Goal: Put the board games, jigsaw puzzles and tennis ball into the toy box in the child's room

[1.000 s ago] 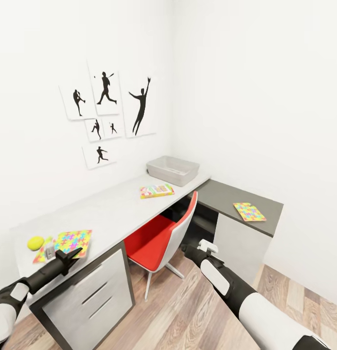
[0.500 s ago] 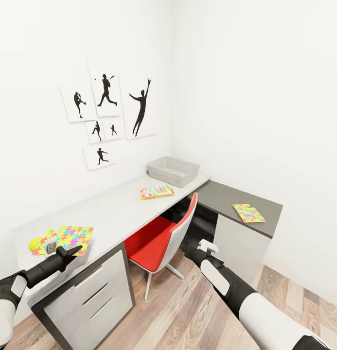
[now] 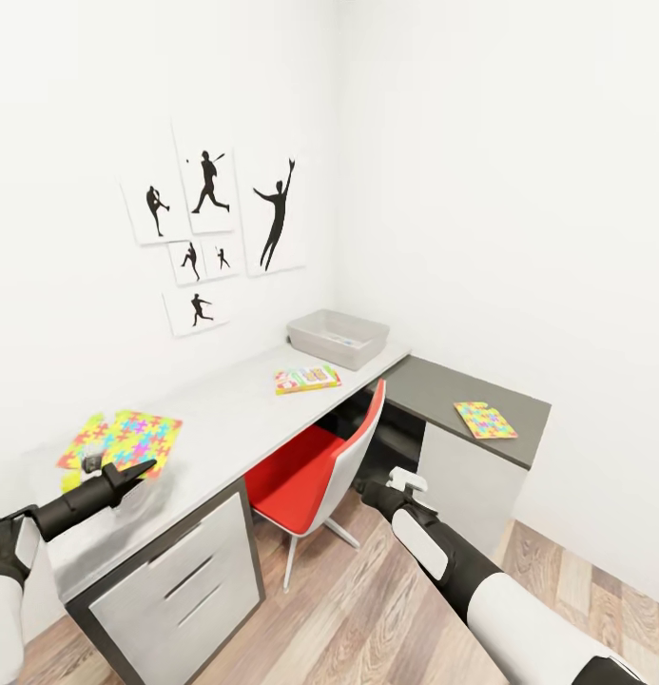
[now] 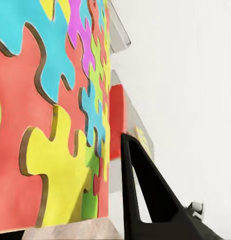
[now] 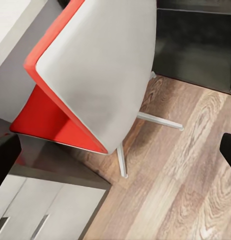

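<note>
Holding item: near jigsaw puzzle (image 3: 122, 441), a flat multicolour sheet, clamped at its near edge by the left gripper (image 3: 99, 467). In the left wrist view the puzzle (image 4: 50, 115) stands as a broad face right against one dark finger (image 4: 145, 195). The sheet looks lifted and tilted off the light grey surface (image 3: 234, 409), its far end angled away from the gripper toward the wall; whether any corner touches the surface cannot be told.

Destination: toy box (image 3: 338, 338), pale grey bin at the far end of the surface near the corner, well apart from the held puzzle. It lies ahead and to the right of the left gripper, along the length of the surface; its long axis runs roughly square to the wall with the posters. Something small and coloured shows inside.

Other task items:
- Board game (image 3: 307, 379), flat printed box, on the surface between the held puzzle and the toy box, just before the box.
- Second jigsaw puzzle (image 3: 486, 420), flat on the dark grey corner section, nearer the right arm.

Right gripper (image 3: 406, 479): low, beside the red chair (image 3: 315, 471), over the wood floor; carrying nothing visible, its opening not discernible.

Judgement: the left arm is the carrier; the coming move is a long carry rightward along the surface, clearing the board game.
</note>
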Tool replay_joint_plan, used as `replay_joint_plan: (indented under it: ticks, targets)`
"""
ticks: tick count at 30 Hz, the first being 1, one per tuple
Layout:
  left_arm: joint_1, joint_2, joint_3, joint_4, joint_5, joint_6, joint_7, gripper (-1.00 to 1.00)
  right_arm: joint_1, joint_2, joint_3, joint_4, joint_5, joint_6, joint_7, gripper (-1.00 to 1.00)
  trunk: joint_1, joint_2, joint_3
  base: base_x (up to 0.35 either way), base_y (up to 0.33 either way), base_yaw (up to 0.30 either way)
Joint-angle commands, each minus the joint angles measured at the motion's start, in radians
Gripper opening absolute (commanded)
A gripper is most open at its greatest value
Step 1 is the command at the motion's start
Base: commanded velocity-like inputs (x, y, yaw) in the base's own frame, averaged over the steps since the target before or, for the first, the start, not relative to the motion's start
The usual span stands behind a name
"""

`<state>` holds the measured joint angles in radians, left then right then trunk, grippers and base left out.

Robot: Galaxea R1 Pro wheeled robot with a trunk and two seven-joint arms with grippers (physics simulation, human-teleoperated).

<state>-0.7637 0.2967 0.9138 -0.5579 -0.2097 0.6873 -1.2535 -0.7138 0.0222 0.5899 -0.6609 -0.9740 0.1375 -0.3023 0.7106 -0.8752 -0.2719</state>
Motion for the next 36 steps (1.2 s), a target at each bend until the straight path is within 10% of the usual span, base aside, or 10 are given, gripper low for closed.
replay_joint_plan:
  ticks: [1,10,15,36]
  targets:
    - [0.0,-0.001,-0.01,-0.019,-0.013,0.008,-0.036,-1.0,-0.001,-0.001,0.004,-0.002,-0.005,0.002,-0.008,1.0,-0.004,0.006,0.002,0.0,0.0,0.0]
    - [0.009,0.003,-0.037,-0.081,-0.013,-0.068,-0.149,-1.0,-0.001,-0.001,0.004,-0.002,-0.005,0.002,-0.008,1.0,-0.038,0.069,0.03,0.0,0.0,0.0]
    - [0.029,0.007,-0.035,-0.087,-0.014,-0.142,-0.316,-1.0,-0.001,-0.001,0.004,-0.002,-0.005,0.002,-0.008,1.0,-0.057,0.104,0.046,0.0,0.0,0.0]
    - [0.073,0.009,-0.029,-0.106,-0.002,-0.301,-0.317,-1.0,-0.001,-0.001,0.004,-0.002,-0.004,0.002,-0.006,1.0,-0.138,0.251,0.111,0.0,0.0,0.0]
